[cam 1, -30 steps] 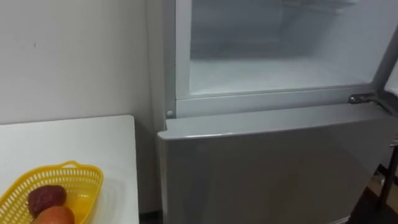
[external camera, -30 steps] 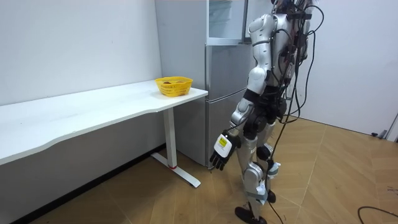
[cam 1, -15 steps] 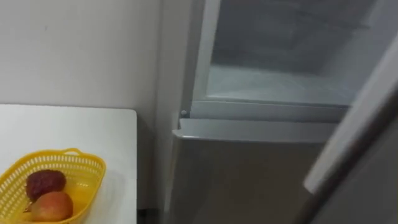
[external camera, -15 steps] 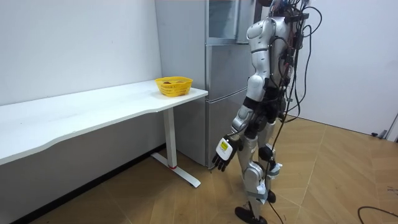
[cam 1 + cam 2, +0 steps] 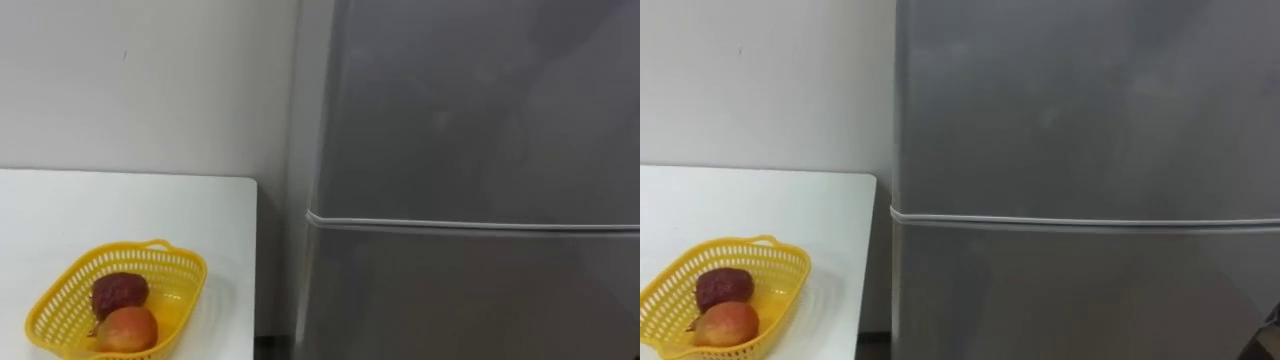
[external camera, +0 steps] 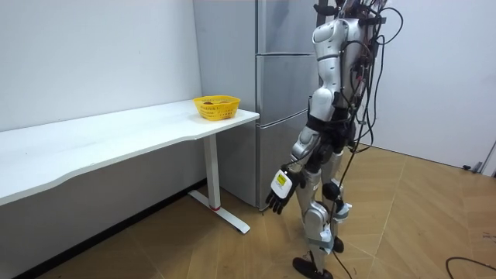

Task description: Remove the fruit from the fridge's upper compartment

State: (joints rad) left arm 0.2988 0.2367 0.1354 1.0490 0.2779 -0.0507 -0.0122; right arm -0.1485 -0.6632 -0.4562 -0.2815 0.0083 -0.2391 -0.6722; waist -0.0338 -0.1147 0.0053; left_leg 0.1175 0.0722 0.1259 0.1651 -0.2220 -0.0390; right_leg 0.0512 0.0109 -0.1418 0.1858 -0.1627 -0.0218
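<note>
Yellow plastic basket (image 5: 60, 310) sits on the table (image 5: 120, 205) just beside the fridge (image 5: 470, 130), an easy drop-off. It holds a dark red fruit (image 5: 120, 293) touching an orange fruit (image 5: 127, 328). With all fridge doors shut, retrieval looks finished. The left hand (image 6: 279, 190) hangs by the thigh, fingers relaxed and empty.

Place: sparse indoor test room set up like a home kitchen corner | Room view: tall grey three-door fridge (image 6: 283, 101) stood upper centre against bare white walls (image 6: 93, 54); long white table (image 6: 93, 139) ran along the left; wood-plank floor (image 6: 418, 225) lay lower right | Eye views: yellow basket (image 5: 180, 275) of fruit (image 5: 126, 328) sat lower left on the table.
</note>
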